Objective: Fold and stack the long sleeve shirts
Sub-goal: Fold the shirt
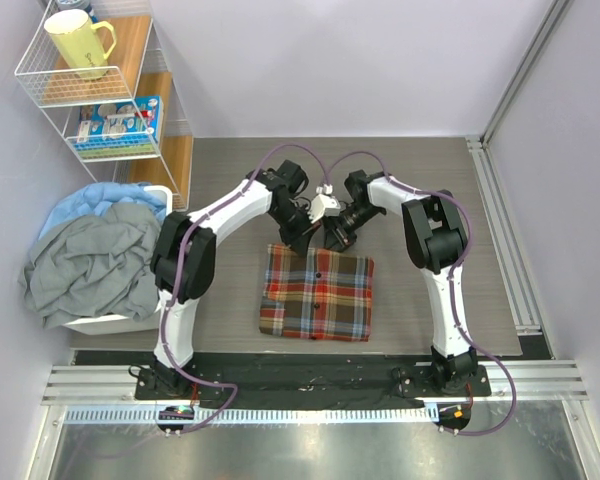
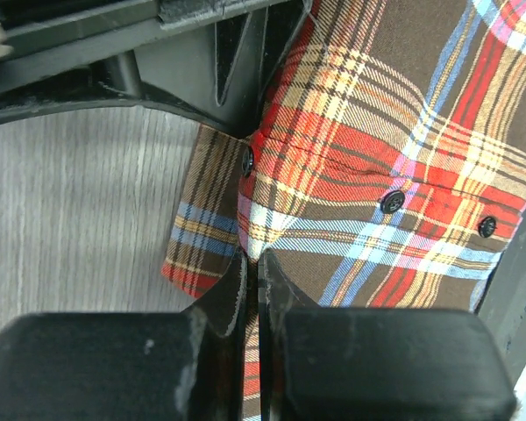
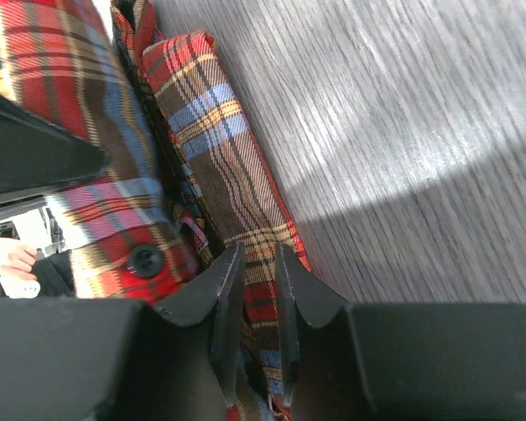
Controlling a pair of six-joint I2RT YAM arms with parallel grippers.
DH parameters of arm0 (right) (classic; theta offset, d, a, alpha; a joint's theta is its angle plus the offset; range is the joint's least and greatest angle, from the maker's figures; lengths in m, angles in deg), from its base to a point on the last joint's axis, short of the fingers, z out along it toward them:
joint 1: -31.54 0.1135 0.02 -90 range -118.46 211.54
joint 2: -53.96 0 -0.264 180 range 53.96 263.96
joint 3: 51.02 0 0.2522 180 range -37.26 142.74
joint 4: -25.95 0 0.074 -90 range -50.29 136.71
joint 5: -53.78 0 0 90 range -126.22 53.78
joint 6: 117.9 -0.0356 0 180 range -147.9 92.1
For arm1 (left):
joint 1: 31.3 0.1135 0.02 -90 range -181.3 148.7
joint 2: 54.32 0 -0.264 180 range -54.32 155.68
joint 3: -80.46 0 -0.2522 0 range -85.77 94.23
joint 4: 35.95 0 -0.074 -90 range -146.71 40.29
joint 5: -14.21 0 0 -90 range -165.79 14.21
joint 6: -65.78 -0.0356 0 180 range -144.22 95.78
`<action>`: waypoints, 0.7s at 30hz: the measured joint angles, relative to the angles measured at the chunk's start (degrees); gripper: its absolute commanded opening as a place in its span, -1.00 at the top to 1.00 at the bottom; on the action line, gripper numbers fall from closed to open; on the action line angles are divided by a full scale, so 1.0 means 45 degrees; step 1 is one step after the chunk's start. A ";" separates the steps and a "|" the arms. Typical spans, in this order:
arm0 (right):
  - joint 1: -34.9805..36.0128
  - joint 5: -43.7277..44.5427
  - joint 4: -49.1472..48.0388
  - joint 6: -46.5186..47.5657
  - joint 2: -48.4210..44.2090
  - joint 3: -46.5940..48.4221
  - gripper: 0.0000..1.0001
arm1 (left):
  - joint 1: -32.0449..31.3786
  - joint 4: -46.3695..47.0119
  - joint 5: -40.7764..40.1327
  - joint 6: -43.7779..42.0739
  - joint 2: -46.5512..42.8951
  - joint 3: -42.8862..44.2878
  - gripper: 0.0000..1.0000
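The shirt [image 1: 317,297] lies folded on the table [image 1: 400,312]. The left gripper [image 2: 252,289] pinches its far edge; the right gripper [image 3: 259,289] grips a fold.

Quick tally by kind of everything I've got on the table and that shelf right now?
Plaid shirt: 1
White bin, heaped with grey and blue cloth: 1
Wire shelf: 1
Yellow mug: 1
Printed box: 1
Blue-and-white jar: 1
Total: 6
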 measured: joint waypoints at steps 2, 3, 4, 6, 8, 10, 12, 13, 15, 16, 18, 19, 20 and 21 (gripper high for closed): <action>-0.0053 0.0063 0.0063 0.0010 0.0019 0.0107 0.35 | -0.0010 0.0000 -0.0005 -0.0029 0.0160 0.0000 1.00; -0.0087 0.0087 0.0097 0.0015 0.0029 0.0180 0.24 | -0.0010 0.0000 -0.0024 -0.0034 0.0214 0.0000 0.97; -0.0102 0.0155 0.0160 0.0024 0.0053 0.0321 0.21 | -0.0005 0.0015 -0.0073 -0.0039 0.0282 -0.0005 0.94; -0.0204 0.0306 0.0282 0.0073 0.0107 0.0719 0.05 | 0.0044 0.0107 -0.0151 -0.0005 0.0369 -0.0019 0.75; -0.0418 0.0534 0.0510 0.0272 0.0160 0.1292 -0.07 | 0.0117 0.0214 -0.0160 0.0180 0.0389 -0.0029 0.56; -0.0767 0.0758 0.0869 0.0495 0.0160 0.1919 -0.27 | 0.0316 0.0330 -0.0102 0.0651 0.0389 0.0024 0.30; -0.1156 0.0889 0.1175 0.0714 0.0155 0.2399 -0.45 | 0.0622 0.0418 -0.0005 0.0967 0.0389 0.0170 0.13; -0.1423 0.0957 0.1394 0.0826 0.0136 0.2633 -0.49 | 0.0831 0.0384 0.0107 0.1117 0.0389 0.0306 0.02; -0.1977 0.1044 0.1855 0.1078 0.0029 0.2832 -0.59 | 0.1282 0.0330 0.0374 0.1307 0.0389 0.0515 -0.10; -0.2234 0.1103 0.2137 0.1243 -0.0068 0.2841 -0.60 | 0.1511 0.0296 0.0520 0.1355 0.0359 0.0534 -0.12; -0.2652 0.1190 0.2817 0.1598 -0.0330 0.2798 -0.61 | 0.1836 0.0204 0.0729 0.1409 0.0233 0.0321 -0.17; -0.2905 0.1219 0.3099 0.1817 -0.0607 0.2584 -0.61 | 0.2025 0.0126 0.0782 0.1443 0.0131 0.0121 -0.18; -0.3075 0.1243 0.3327 0.2016 -0.0967 0.2273 -0.61 | 0.2181 0.0049 0.0811 0.1481 0.0029 -0.0107 -0.19; -0.3157 0.1248 0.3502 0.2142 -0.1282 0.1943 -0.61 | 0.2283 -0.0019 0.0821 0.1525 -0.0058 -0.0321 -0.21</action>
